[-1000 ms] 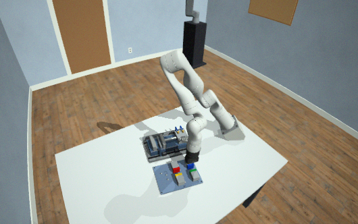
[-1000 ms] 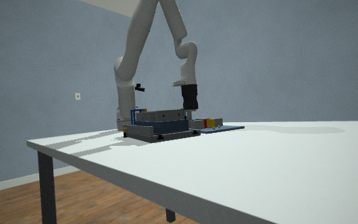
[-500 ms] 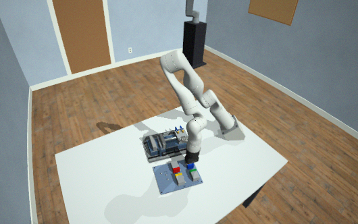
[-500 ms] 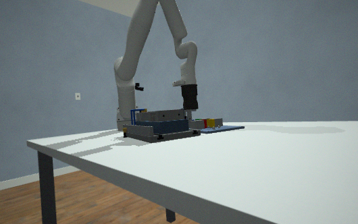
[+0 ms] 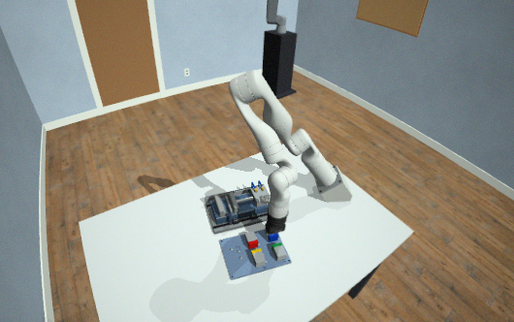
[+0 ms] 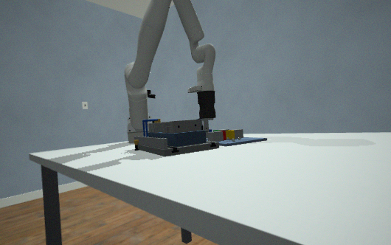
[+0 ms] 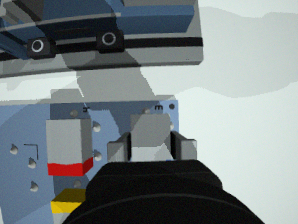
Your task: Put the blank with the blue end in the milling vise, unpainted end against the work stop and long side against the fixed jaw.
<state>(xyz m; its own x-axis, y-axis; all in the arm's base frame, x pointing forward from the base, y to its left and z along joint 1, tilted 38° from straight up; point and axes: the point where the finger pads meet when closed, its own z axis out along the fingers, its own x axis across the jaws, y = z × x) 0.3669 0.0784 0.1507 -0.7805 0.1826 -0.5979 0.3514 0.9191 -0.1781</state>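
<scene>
A blue-and-grey metal milling vise (image 5: 239,208) (image 6: 186,138) (image 7: 155,20) stands leftmost from above. Just beside it lies a flat blue plate (image 5: 234,266) (image 6: 254,140) (image 7: 15,122), bearing a grey red-ended block (image 5: 251,238) (image 6: 223,135) (image 7: 70,142), then a grey yellow-ended block (image 5: 258,258) (image 6: 236,133) (image 7: 69,201). Next, the black two-finger gripper (image 5: 274,234) (image 6: 205,127) (image 7: 150,141) grips the grey blue-ended block (image 5: 273,237) (image 6: 210,130) (image 7: 150,130) by its sides, at the plate. A grey green-ended block (image 5: 278,251) (image 6: 216,130) sits rightmost.
</scene>
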